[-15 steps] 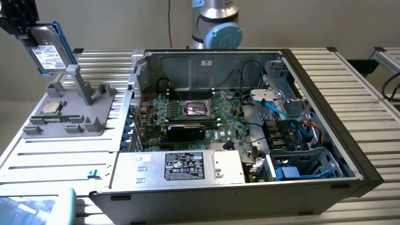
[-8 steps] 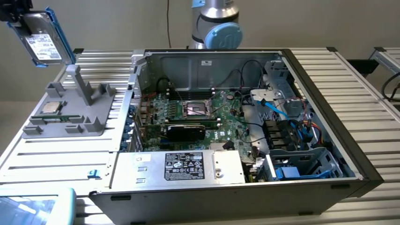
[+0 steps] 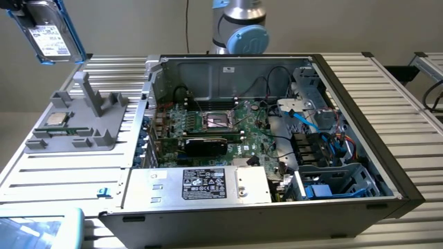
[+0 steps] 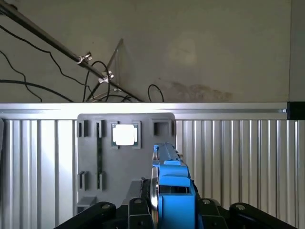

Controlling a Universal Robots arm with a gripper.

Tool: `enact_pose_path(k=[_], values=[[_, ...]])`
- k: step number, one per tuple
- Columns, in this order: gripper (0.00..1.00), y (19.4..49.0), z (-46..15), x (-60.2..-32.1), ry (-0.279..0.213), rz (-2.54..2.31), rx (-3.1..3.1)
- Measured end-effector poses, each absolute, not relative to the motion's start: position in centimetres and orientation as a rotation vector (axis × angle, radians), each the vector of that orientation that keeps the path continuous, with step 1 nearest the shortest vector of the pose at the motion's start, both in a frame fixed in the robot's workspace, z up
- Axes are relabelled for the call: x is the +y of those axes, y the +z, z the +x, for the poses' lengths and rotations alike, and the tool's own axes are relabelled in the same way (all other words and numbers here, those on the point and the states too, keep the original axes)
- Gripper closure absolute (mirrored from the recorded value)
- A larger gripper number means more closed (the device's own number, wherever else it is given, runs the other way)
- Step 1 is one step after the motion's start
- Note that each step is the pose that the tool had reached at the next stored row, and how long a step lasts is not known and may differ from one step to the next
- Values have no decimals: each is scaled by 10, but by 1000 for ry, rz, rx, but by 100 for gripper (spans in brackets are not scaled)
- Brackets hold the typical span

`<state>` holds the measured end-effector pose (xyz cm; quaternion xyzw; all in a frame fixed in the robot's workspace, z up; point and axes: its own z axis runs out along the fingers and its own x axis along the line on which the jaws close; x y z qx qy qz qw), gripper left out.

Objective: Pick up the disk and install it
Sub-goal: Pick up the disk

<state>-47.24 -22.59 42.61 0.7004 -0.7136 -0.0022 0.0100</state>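
Observation:
The disk (image 3: pixel 52 33), a silver-grey drive with a white label in a bright blue frame, hangs in the air at the exterior view's upper left. It is high above the grey fixture (image 3: pixel 76 124). My gripper (image 3: pixel 29 9) is shut on it from above. In the wrist view the disk (image 4: pixel 171 186) shows edge-on, its blue frame clamped between the black fingers (image 4: pixel 107 212) of the gripper (image 4: pixel 174 217). The grey fixture (image 4: pixel 124 162) lies below it.
The open computer case (image 3: pixel 387 155) lies to the exterior view's right, with the motherboard (image 3: pixel 221 124), a silver power supply (image 3: pixel 207 184) and a blue-railed drive bay (image 3: pixel 332 181). A square processor chip (image 3: pixel 57 120) sits on the fixture. The arm's base (image 3: pixel 239 28) stands behind the case.

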Motion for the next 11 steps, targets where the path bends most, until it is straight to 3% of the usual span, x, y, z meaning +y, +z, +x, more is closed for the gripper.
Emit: enact_pose_path(k=[11], values=[[63, 449, -444, -231, -6, 2187, -2229]])
